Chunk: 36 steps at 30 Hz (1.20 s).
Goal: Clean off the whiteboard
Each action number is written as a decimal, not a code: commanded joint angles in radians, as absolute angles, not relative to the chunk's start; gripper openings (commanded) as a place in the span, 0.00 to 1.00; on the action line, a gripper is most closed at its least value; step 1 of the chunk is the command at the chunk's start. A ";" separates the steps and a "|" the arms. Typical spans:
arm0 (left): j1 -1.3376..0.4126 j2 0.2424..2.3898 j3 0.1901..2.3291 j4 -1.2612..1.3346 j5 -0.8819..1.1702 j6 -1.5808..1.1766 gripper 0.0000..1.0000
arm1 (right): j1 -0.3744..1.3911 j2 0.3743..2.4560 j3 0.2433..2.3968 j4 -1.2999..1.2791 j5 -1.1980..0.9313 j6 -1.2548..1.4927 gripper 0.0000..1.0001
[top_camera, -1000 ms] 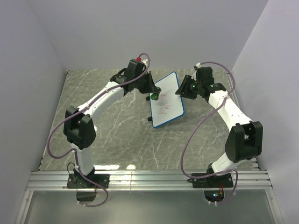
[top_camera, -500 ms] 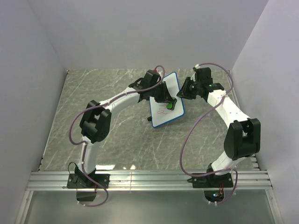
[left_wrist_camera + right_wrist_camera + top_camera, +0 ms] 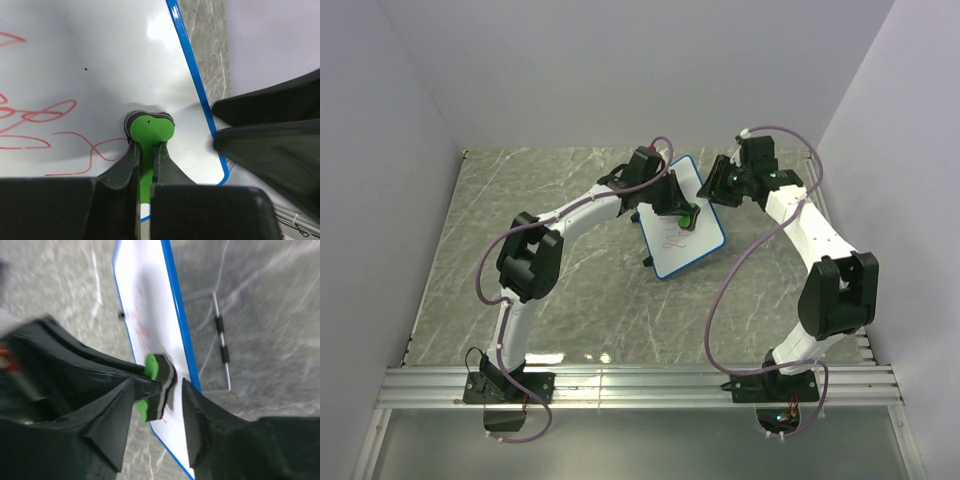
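The left gripper (image 3: 146,148) is pinching the stem of the green eraser (image 3: 150,127), its jaws narrowed onto it. Just ahead of the fingertips the eraser's round pad is pressing against the face of the whiteboard (image 3: 100,55). That board is standing tilted in front of the hand, not lying flat on the marbled table (image 3: 520,200).

In the wrist view the surface around the pad is looking clean. The red scribbles (image 3: 50,112) are lying off to the hand's left, the nearest loop close beside the stem. To the hand's right, the blue frame (image 3: 197,85) is running past, and the right gripper (image 3: 159,384) is open close by it. Those fingers are not clamping the edge.

The stroke probably wants to go leftward across the marks, with the pad flat and pressure even. Since the board is leaning on a thin wire stand (image 3: 220,340), pushing hard risks tipping or sliding it unless the right side is bracing it.
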State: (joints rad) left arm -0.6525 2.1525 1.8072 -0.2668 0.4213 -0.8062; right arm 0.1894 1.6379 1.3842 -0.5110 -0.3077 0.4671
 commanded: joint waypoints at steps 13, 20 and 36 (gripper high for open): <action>-0.637 2.145 1.819 -0.270 0.417 -0.762 0.00 | 0.127 1.640 1.479 -0.506 -0.216 0.414 0.52; -0.627 2.144 1.812 -0.272 0.422 -0.758 0.00 | 0.129 1.704 1.447 -0.442 -0.313 0.426 0.51; -0.607 2.232 1.807 -0.213 0.433 -0.796 0.00 | 0.178 1.723 1.325 -0.351 -0.483 0.474 0.18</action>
